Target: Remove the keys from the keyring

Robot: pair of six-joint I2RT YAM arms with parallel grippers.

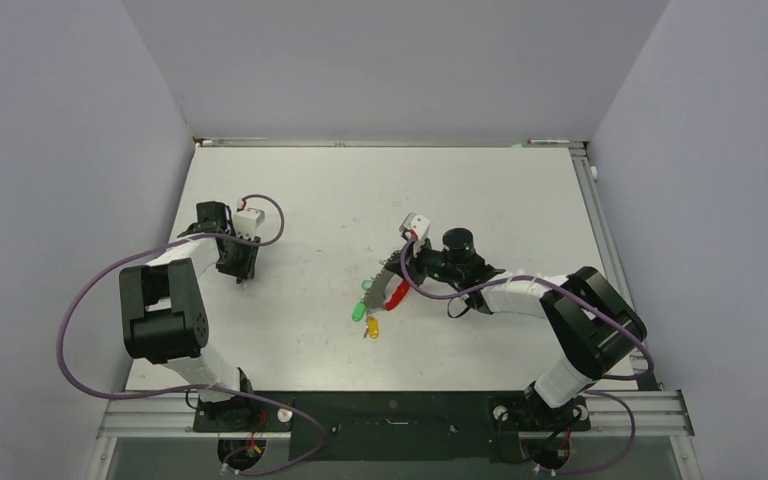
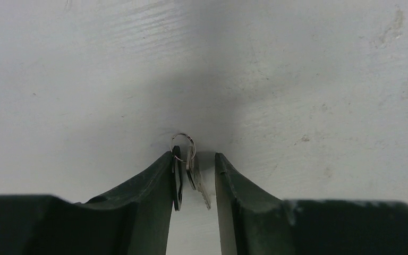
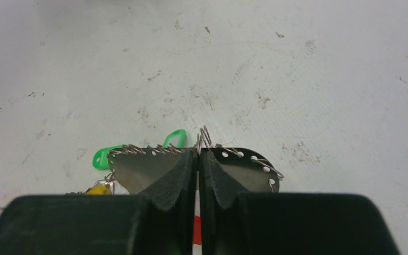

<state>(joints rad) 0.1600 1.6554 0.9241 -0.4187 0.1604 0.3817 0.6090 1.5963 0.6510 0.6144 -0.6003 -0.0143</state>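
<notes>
Fingers (image 3: pixel 183 170) of my right gripper (image 3: pixel 197 158) press together on the grey plate of the keyring (image 3: pixel 247 172), green- and yellow-tagged keys (image 3: pixel 103 158) just left of them, while my left gripper (image 2: pixel 194 155), well apart across open table (image 1: pixel 340 190), stands slightly spread around one small key (image 2: pixel 199 183) that only its wrist view shows.

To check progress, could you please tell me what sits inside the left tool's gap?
Inside the left tool sits a small split ring carrying a silvery key and a dark tag resting against one finger. That finger covers the tag's edge.
</notes>
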